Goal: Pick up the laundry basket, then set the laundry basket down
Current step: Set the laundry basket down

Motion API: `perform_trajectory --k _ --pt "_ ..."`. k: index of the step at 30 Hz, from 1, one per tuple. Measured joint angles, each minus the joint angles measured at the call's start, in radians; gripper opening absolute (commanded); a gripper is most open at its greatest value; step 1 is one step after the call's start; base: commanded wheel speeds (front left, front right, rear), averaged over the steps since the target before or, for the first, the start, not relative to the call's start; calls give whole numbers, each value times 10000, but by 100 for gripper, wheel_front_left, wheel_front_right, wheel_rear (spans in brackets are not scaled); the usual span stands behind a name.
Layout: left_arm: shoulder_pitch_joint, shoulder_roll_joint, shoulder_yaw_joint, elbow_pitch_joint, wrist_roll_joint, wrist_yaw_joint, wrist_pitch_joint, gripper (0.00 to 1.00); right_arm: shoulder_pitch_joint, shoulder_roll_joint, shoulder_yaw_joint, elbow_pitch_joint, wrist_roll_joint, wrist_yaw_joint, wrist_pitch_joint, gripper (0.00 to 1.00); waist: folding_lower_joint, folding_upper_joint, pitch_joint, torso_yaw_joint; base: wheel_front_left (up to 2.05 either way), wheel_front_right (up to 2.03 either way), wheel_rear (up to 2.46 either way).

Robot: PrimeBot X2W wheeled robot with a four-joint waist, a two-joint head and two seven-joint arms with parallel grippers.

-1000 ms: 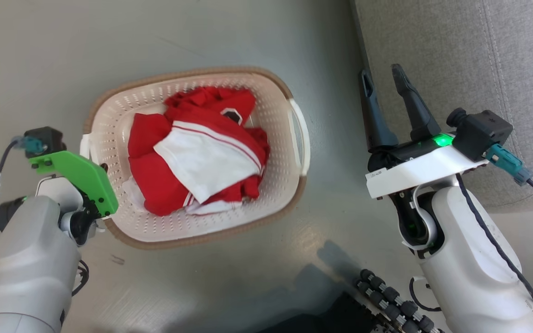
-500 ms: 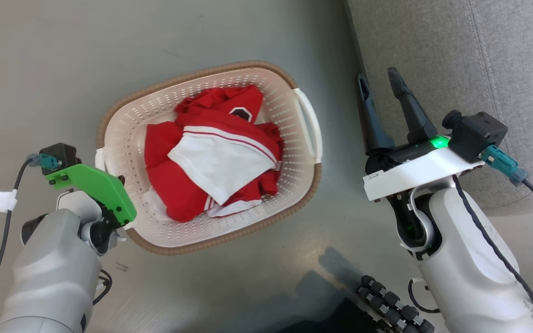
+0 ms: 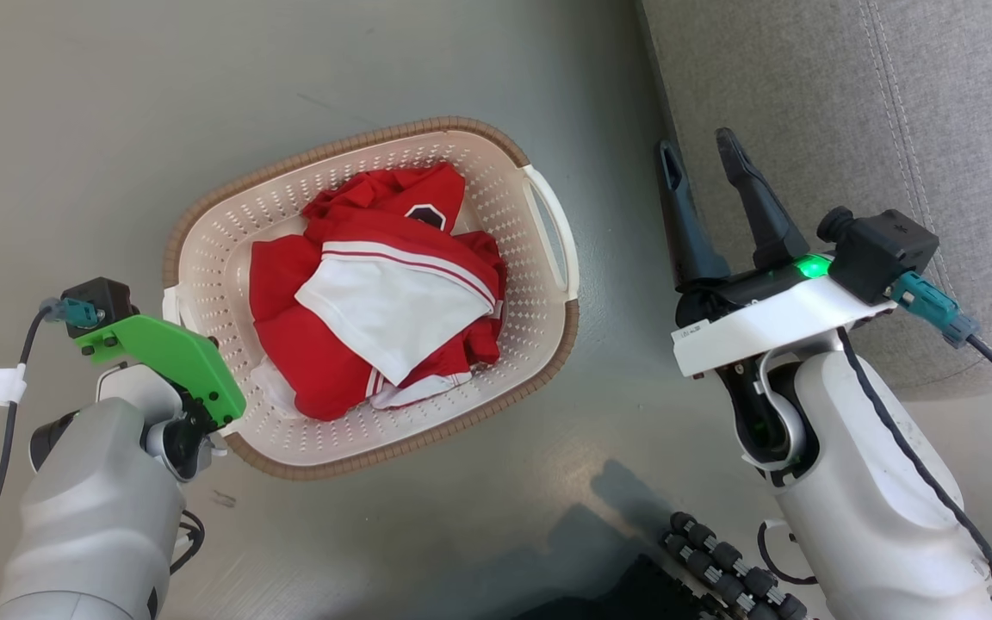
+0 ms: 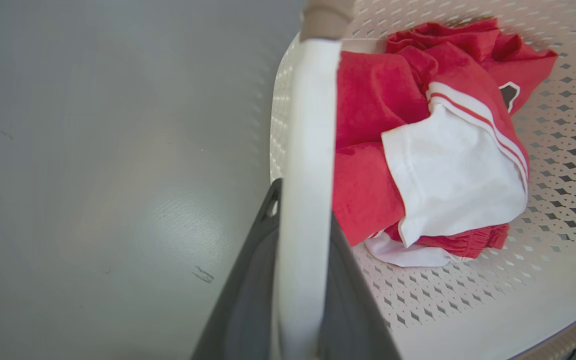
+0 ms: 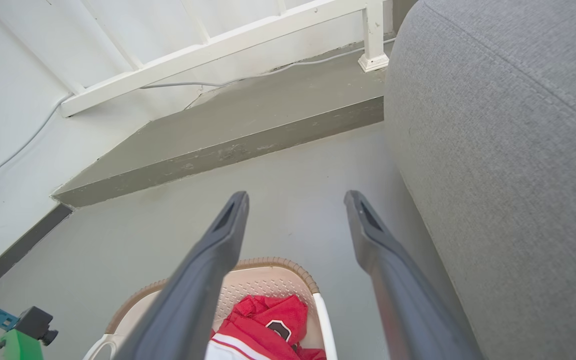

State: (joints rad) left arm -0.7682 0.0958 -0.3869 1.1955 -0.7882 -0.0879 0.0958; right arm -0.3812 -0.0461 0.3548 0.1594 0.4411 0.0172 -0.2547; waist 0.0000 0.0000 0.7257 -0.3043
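Grey floor (image 3: 74, 129) lay beneath the laundry basket (image 3: 427, 129), left of centre in the head view; whether it had cleared the floor could not be told. Its perforated plastic looked stiff and light, likely to tilt if carried by one handle. The left handle (image 4: 308, 150) sat clamped in the left pincer (image 4: 304, 225). Inside, crumpled red and white clothes (image 3: 375, 293) lay loose and soft. The right handle (image 3: 552, 228) stood free, and the right pincer (image 3: 696, 142) gaped empty beside the grey sofa (image 3: 849, 103).
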Motion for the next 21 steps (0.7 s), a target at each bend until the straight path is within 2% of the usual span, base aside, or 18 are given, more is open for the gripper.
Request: perform_trajectory --k 1,2,5,6,7,8,21 --pt "-2 -2 -2 27 0 0 -2 0 0 0 2 0 0 0 2 100 0 0 3 2 0 0 0" --pt "-3 -2 -6 56 0 0 -12 5 0 0 2 0 0 0 2 100 0 0 6 4 0 0 0" --pt "-16 -8 -10 132 0 -13 -58 32 0 0 0 23 0 0 2 100 0 0 14 12 0 0 0" --pt "-30 -12 -6 146 -4 -50 -58 49 0 0 0 36 0 0 2 100 0 0 14 15 0 0 0" --pt "-60 -17 2 163 -15 -58 -59 88 0 0 0 50 0 0 2 100 0 0 14 18 0 0 0" --pt "-99 -21 8 190 -36 -59 -77 100 0 0 0 59 0 0 2 100 0 0 13 22 0 0 0" --pt "-161 -146 44 314 -115 -102 -86 100 -1 0 -21 127 0 0 2 100 0 0 -44 84 0 0 0"
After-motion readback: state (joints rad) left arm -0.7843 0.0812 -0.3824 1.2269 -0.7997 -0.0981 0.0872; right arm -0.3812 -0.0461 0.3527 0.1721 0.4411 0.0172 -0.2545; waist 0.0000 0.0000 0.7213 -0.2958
